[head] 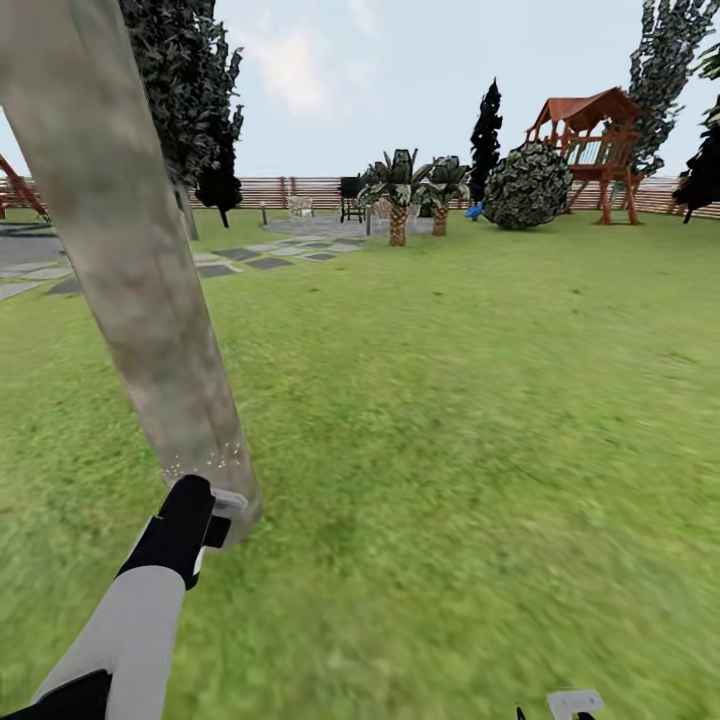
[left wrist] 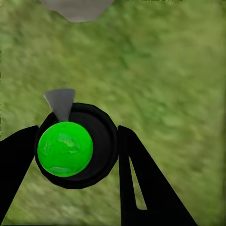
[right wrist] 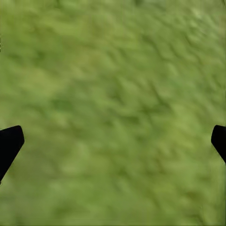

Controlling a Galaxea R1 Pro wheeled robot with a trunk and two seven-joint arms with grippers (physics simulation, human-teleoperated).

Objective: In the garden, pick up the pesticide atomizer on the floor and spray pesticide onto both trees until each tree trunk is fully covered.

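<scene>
The left claw (left wrist: 75, 155) grips the pesticide atomizer (left wrist: 77, 146) between its fingers, its nozzle just before the tree trunk (head: 130, 270). The right claw (right wrist: 113, 141) hangs spread wide over grass (right wrist: 117, 70).

Atomizer (left wrist: 75, 146) is a dark round bottle seen end-on (top looks green here), pinched between black fingers (left wrist: 141, 179), right beside the mottled trunk (head: 130, 270) on grass.

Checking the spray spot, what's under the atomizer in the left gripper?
Under the atomizer, held by the left gripper, lies blurred green grass. The patch straight below is hidden by the bottle.
</scene>
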